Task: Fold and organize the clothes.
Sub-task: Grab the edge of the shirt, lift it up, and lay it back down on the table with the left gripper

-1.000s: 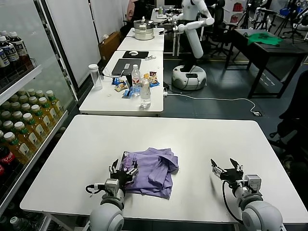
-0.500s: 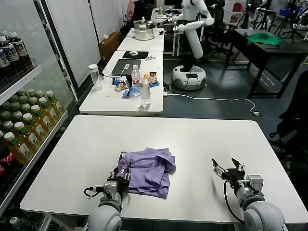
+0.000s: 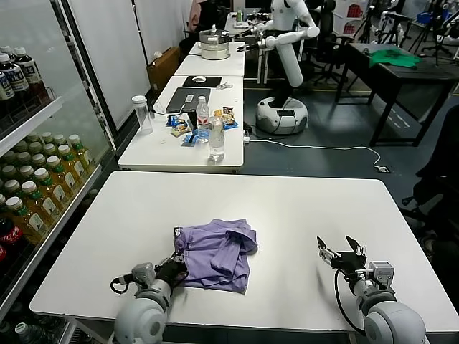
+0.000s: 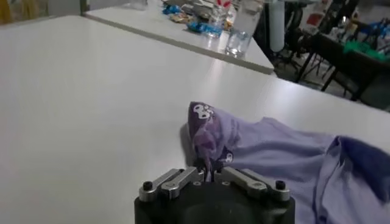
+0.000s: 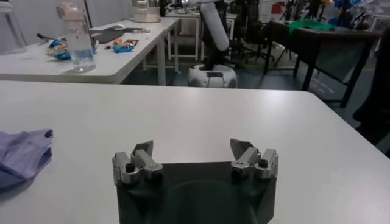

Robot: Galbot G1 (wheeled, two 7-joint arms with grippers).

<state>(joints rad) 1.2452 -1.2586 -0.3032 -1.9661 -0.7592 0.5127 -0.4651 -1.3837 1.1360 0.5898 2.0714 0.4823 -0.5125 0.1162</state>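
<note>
At the table's [image 3: 301, 193] near edge, the left gripper [image 3: 174, 271] is pinching the near-left corner of the crumpled purple T-shirt [image 3: 215, 254], which is lying left of centre; the right gripper [image 3: 340, 255] is hovering spread wide near the near-right corner, holding nothing.

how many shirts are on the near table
1: a purple shirt, crumpled near the table's front edge, its corner pinched in the shut left gripper. None seems hidden.
</note>
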